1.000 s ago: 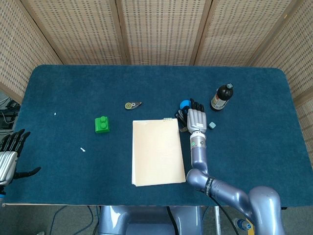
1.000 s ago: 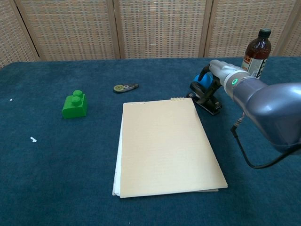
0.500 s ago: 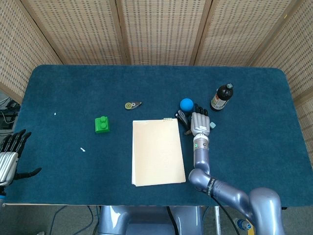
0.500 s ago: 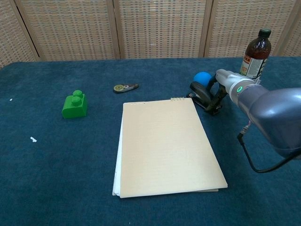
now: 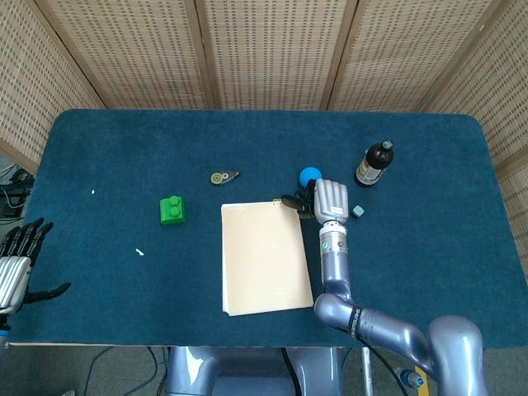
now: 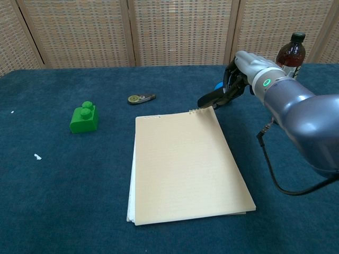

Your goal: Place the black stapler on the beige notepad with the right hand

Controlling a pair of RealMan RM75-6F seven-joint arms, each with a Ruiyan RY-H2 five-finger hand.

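Note:
The beige notepad (image 5: 264, 257) (image 6: 185, 164) lies flat at the middle of the blue table. My right hand (image 5: 328, 198) (image 6: 244, 69) grips the black stapler (image 5: 295, 203) (image 6: 212, 99) and holds it off the cloth, its front end pointing left just over the notepad's far right corner. The fingers wrap the stapler's rear, so that part is hidden. My left hand (image 5: 18, 256) hangs at the table's near left edge with fingers spread, holding nothing.
A blue ball (image 5: 309, 175) (image 6: 219, 84) sits just behind the right hand, a dark bottle (image 5: 375, 163) (image 6: 288, 53) further right. A small grey piece (image 5: 358, 211) lies beside the wrist. A green block (image 5: 172, 209) (image 6: 84, 117) lies left of the notepad and correction tape behind its far left corner.
The right hand closed on the stapler, lifted it off the table and carried it left to the notepad's far right corner. The notepad shifted slightly left. The left hand stayed put.

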